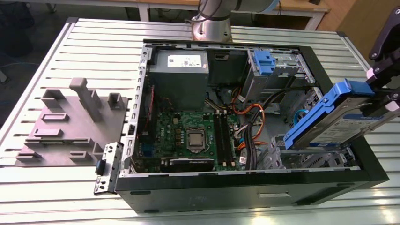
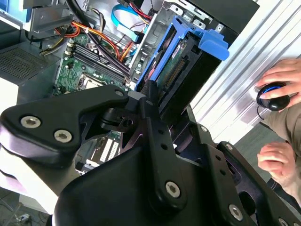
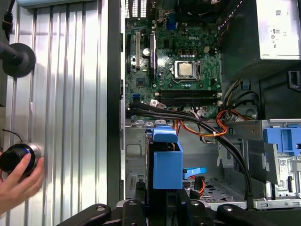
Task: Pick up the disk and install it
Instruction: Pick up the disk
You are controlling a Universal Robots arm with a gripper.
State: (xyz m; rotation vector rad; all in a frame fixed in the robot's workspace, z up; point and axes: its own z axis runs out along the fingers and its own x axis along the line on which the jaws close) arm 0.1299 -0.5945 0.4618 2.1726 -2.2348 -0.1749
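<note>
Exterior view: the hand (image 1: 377,102) was clamped on the raised end of the disk (image 1: 334,119), held over the drive cage at the open computer case's (image 1: 250,183) corner on the exterior view's right, clear of the bench (image 1: 81,47). The disk's long axis sloped, with its low end toward the motherboard (image 1: 181,126). In the second wrist view, the fingers (image 2: 150,95) pinched the disk's (image 2: 176,59) edges, and its connector side showed. In the first wrist view, the disk (image 3: 167,162) stood edge-on in the hand (image 3: 162,200), pointing into the case.

Bright, even room light. Glare on table (image 1: 93,47) slats, strongest at near edge in the exterior view. PC case (image 1: 250,190) inside darker w/ soft shadows.
</note>
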